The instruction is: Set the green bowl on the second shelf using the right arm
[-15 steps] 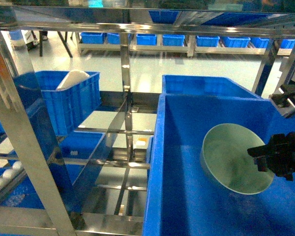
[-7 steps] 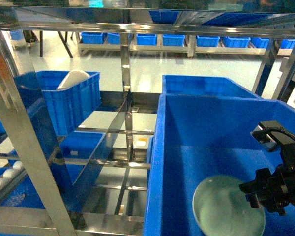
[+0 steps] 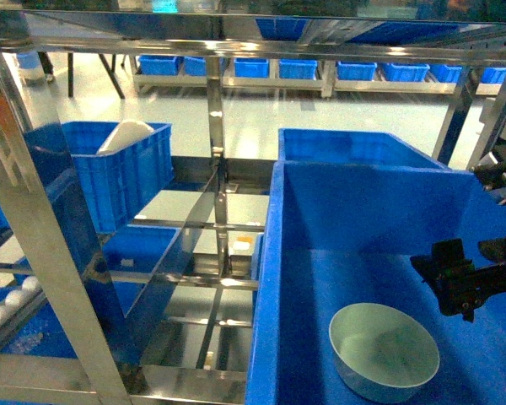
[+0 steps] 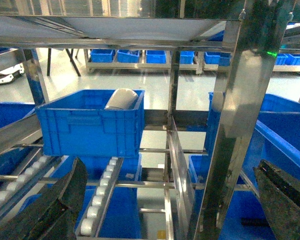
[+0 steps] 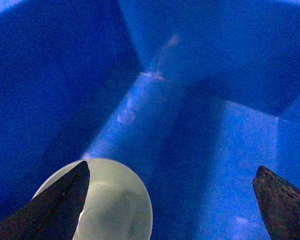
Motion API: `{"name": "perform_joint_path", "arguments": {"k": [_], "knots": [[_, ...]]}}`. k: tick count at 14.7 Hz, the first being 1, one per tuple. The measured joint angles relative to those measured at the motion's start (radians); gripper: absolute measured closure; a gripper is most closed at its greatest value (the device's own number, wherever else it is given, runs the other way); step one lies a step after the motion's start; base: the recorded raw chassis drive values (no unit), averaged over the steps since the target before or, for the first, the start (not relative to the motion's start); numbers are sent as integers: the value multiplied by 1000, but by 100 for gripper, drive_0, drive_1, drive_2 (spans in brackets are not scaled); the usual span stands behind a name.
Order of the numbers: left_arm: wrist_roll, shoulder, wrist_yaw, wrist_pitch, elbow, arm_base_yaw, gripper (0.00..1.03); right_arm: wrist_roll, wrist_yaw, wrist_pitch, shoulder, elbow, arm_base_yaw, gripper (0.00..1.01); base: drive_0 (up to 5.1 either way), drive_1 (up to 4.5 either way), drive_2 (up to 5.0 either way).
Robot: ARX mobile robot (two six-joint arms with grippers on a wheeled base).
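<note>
The green bowl [image 3: 384,352] sits upright on the floor of the large blue crate [image 3: 274,278] on the second shelf [image 3: 194,278], near its front. The right hand [image 3: 455,283] hovers up and to the right, fingers apart, clear of it. The left hand's fingers [image 4: 50,210] are spread wide, empty.

Open room above green bowl [image 3: 384,352], crate walls [image 3: 274,278] seemingly close around.
</note>
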Motion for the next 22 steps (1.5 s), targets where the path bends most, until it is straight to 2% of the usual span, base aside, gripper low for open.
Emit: {"name": "perform_joint_path", "arguments": {"k": [1,5,6,8,10,12,14,15,16,17,18,19,20,21,22], "knots": [[0,0,0,0,0,0,5,15,12,37,-35,-27,5,3,0,0,0],[0,0,0,0,0,0,5,24,60,126,-256,-200,17,3,0,0,0],[0,0,0,0,0,0,5,26,71,104,-363,-272,15,3,0,0,0],[0,0,0,0,0,0,5,70,67,-33,-647,-397,-45,3,0,0,0],[0,0,0,0,0,0,5,108,9,-259,-967,-446,-137,3,0,0,0],[0,0,0,0,0,0,5,122,-59,-484,-1259,-481,-189,3,0,0,0],[0,0,0,0,0,0,5,119,-129,-700,-1513,-529,-233,3,0,0,0],[0,0,0,0,0,0,5,106,-171,-812,-1631,-551,-266,3,0,0,0],[0,0,0,0,0,0,5,97,-209,-861,-1708,-568,-303,3,0,0,0],[0,0,0,0,0,0,5,88,-233,-859,-1709,-569,-343,3,0,0,0],[0,0,0,0,0,0,5,84,-237,-852,-1702,-571,-364,3,0,0,0],[0,0,0,0,0,0,5,84,-238,-851,-1702,-571,-362,3,0,0,0],[0,0,0,1,0,0,5,87,-216,-818,-1715,-573,-344,3,0,0,0],[0,0,0,0,0,0,5,96,-241,-815,-1716,-568,-361,3,0,0,0],[0,0,0,1,0,0,5,101,-236,-822,-1711,-567,-377,3,0,0,0]]}}
